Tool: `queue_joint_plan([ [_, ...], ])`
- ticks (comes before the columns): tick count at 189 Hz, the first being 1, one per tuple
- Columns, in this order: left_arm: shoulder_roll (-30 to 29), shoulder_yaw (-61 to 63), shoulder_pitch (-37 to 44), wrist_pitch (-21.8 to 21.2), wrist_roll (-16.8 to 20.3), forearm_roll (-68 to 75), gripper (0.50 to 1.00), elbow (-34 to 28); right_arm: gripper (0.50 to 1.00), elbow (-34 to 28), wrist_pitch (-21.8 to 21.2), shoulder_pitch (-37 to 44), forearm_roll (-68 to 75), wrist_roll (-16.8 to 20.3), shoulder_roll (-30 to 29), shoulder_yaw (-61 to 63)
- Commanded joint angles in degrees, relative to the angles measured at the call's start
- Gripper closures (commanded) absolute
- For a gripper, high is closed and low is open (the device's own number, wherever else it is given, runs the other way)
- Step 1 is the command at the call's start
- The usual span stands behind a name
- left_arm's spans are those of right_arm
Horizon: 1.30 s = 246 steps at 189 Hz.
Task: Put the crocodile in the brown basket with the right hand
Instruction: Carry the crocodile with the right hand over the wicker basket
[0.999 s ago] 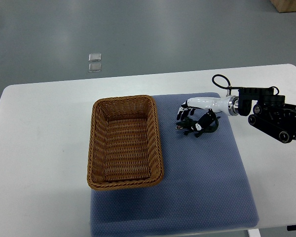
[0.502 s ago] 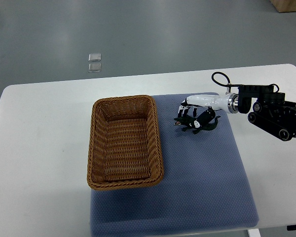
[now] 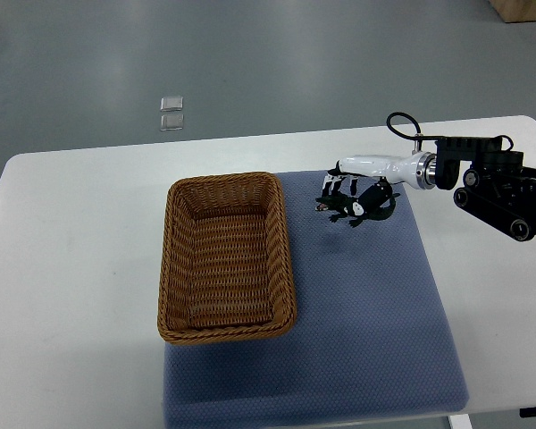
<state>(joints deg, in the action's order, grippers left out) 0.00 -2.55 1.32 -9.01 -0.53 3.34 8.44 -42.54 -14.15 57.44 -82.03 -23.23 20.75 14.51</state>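
A white table (image 3: 71,268) is seen filling most of the lower frame, with grey floor above it. A blue-grey mat (image 3: 366,313) is laid over the table's centre and lower right. On the mat's left edge a brown basket (image 3: 223,179) of woven wicker is set, rectangular, its long side running up and down the picture and its inside bare. The right arm (image 3: 505,183), black and jointed, is brought in from the right edge at the upper right of the table, and a cable loop is seen at its wrist. The white right hand (image 3: 357,170) is extended leftward over the mat's upper edge, its dark-tipped fingers (image 3: 332,186) curled downward and closed around the crocodile (image 3: 359,207). The crocodile, a small dark green toy, is held right of the basket and apart from it, above centre of the frame; whether it is touching the mat cannot be told. Two small clear squares (image 3: 171,113) are seen on the floor at upper left.
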Motion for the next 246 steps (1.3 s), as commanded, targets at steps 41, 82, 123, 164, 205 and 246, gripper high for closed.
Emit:
queue_joint_plan([
  [41, 0.0, 0.0, 0.0, -0.04, 0.0, 0.0, 0.5, 0.0, 1.0, -0.79, -0.17, 5.05, 0.91, -1.38, 0.35, 0.17],
  [82, 0.0, 0.0, 0.0, -0.04, 0.0, 0.0, 0.5, 0.0, 1.0, -2.11, -0.35, 8.48, 0.82, -1.38, -2.2, -0.1],
  [123, 0.0, 0.0, 0.0, 0.05, 0.0, 0.0, 0.5, 0.0, 1.0, -2.19, -0.52, 13.31, 0.38, -2.35, -8.44, -4.05],
  [164, 0.0, 0.0, 0.0, 0.05, 0.0, 0.0, 0.5, 0.0, 1.0, -2.28, -0.17, 15.25, -0.06, -2.35, -16.18, -9.06],
  [205, 0.0, 0.0, 0.0, 0.05, 0.0, 0.0, 0.5, 0.0, 1.0, -2.19, -0.17, 15.42, -1.02, -2.35, -20.22, -10.99],
  [246, 0.0, 0.0, 0.0, -0.04, 0.0, 0.0, 0.5, 0.0, 1.0, -2.02, 0.0, 15.6, -1.46, -2.35, -20.75, -13.81],
])
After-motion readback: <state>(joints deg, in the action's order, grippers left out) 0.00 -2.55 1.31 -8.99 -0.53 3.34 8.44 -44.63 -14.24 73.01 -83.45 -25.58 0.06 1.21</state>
